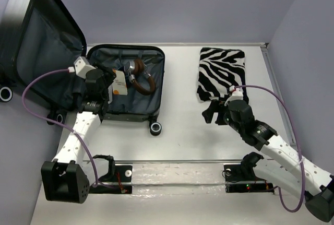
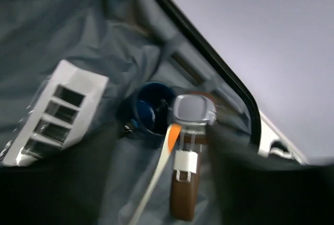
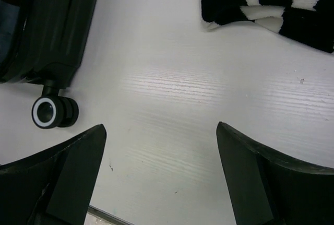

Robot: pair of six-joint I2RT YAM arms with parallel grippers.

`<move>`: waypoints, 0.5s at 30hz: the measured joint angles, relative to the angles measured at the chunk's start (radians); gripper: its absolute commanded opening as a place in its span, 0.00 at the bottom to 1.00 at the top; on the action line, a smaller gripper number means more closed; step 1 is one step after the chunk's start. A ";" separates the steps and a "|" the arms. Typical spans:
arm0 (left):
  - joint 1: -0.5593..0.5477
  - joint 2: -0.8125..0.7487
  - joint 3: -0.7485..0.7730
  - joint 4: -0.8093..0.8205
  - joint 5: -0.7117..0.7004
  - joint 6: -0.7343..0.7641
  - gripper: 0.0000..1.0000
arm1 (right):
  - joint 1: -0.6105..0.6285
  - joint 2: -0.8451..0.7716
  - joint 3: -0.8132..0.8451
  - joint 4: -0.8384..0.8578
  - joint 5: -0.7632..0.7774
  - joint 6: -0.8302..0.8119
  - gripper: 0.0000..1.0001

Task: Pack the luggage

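One zebra cloth [image 1: 222, 73] unpacked: right gripper [image 1: 213, 113], jaws wide and empty, should grab it at 12 o'clock; left gripper [image 1: 108, 87] jaws apart, empty, over luggage [image 1: 160, 86].

luggage [image 1: 130, 113] | open, lid up | grey lining | left on table [image 1: 182, 146]

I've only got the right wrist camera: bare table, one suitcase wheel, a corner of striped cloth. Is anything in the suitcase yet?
Observer: Yes, brown-banded headphones lie in the open luggage.
Operator: Anything else inside?
Observer: The left wrist view shows a white windowed package lying near them.
Operator: And the cloth?
Observer: The zebra-striped cloth lies folded on the table, outside the luggage, just beyond the open right gripper.
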 measured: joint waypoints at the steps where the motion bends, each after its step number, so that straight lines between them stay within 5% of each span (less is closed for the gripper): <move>1: 0.029 -0.010 -0.022 -0.003 -0.008 -0.019 0.99 | 0.000 0.015 0.000 0.000 0.000 0.000 0.92; 9: 0.080 -0.014 -0.039 -0.006 0.046 -0.100 0.99 | 0.000 0.063 0.000 0.001 0.011 0.001 0.93; 12: -0.043 -0.019 -0.039 0.029 0.034 -0.089 0.99 | 0.000 0.133 0.021 0.000 0.018 0.000 0.89; 15: -0.286 0.020 -0.004 0.043 0.013 -0.040 0.99 | -0.017 0.230 0.071 0.000 0.048 -0.008 0.84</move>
